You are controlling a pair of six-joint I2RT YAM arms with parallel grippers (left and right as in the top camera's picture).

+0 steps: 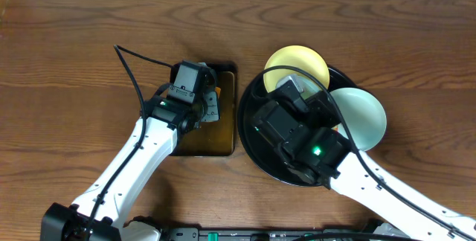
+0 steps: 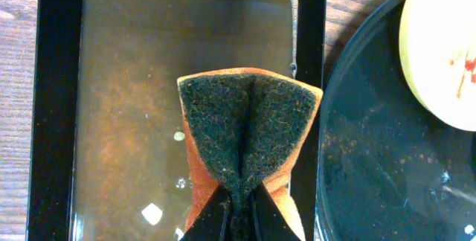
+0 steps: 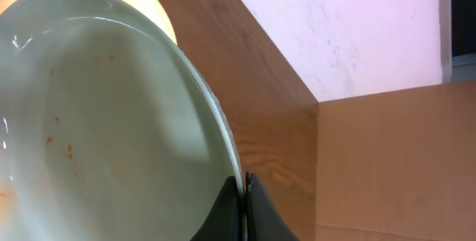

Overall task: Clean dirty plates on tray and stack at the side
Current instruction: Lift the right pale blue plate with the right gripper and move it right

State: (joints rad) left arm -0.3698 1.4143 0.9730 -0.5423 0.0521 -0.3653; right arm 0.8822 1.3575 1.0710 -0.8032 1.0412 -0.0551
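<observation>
Barely started, I'd say: my left jaws pinch the green-faced orange sponge (image 2: 249,133), right jaws clamp a smeared mint round plate (image 3: 111,122), none stacked beside the black round tray (image 1: 248,152).

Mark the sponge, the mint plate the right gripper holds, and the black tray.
sponge (image 2: 249,122), left wrist view, dark scouring face.
mint plate (image 3: 111,122), right wrist view, inner face.
black tray (image 2: 372,166), left wrist view, bare floor.
</observation>
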